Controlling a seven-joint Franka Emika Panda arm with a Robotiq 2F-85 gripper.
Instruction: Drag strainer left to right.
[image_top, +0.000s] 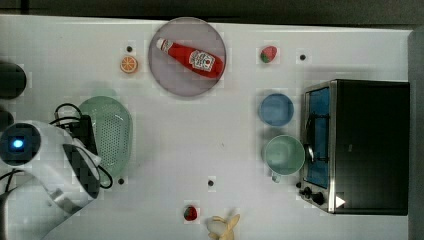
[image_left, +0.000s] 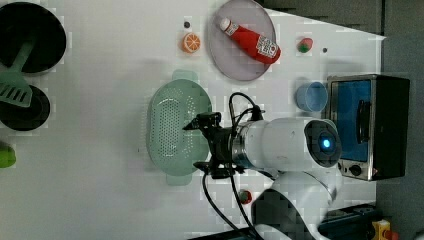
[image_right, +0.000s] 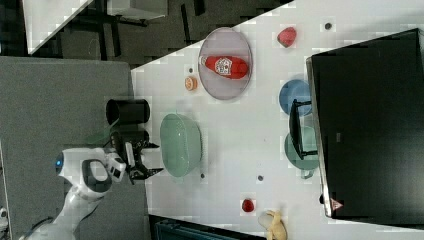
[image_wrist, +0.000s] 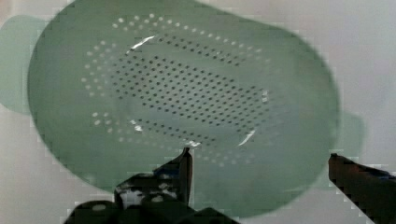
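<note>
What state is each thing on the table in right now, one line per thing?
Gripper: open, holding nothing.
Strainer: upright, empty, not gripped.
Ketchup bottle: lying on its side on the plate.
Mug: upright, empty.
Blue bowl: upright, empty.

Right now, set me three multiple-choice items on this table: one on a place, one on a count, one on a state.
1. What lies on the round grey plate?
A. a banana
B. a ketchup bottle
C. an orange slice

2. How many strawberries are on the table?
A. one
B. two
C. four

3. How does the gripper stand at the strainer?
A. open, holding nothing
B. shut on its rim
C. shut on the mug

Answers:
1 B: the ketchup bottle lies across the plate in the top view.
2 B: one strawberry sits beside the plate, another strawberry by the banana.
3 A: the gripper hangs over the strainer with its fingers spread.
</note>
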